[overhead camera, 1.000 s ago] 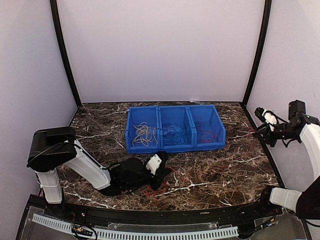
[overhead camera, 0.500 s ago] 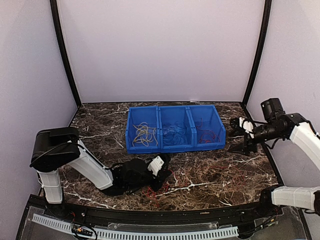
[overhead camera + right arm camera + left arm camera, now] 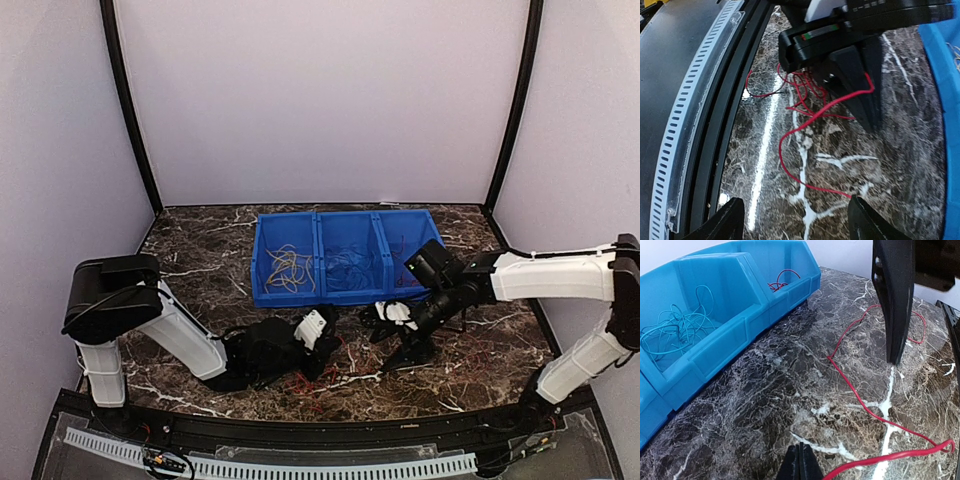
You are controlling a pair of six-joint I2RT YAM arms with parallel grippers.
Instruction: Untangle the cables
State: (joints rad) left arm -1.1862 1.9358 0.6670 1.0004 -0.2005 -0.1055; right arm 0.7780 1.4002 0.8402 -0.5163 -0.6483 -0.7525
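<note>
Loose red cables [image 3: 805, 107] lie tangled on the marble table beside and under my left gripper [image 3: 801, 462]. It rests low on the table with its jaws shut and nothing visible between the tips. One red cable [image 3: 865, 407] runs past its right side and bends over one finger [image 3: 860, 85]. My right gripper [image 3: 797, 220] hovers open just to the right of the left one, and a red strand lies on the table between its fingertips. In the top view the left gripper [image 3: 328, 345] and the right gripper [image 3: 395, 338] face each other near the table's middle front.
A blue three-compartment bin [image 3: 348, 290] stands behind the grippers. It holds yellow-tan cables [image 3: 289, 268] on the left, blue cables [image 3: 675, 330] in the middle and red cables [image 3: 420, 270] on the right. A black rail with a white slotted strip [image 3: 695, 115] borders the near edge.
My right arm has swung in from the far right edge to the middle of the table, dropped low and opened its jaws. The left arm has hardly moved.
</note>
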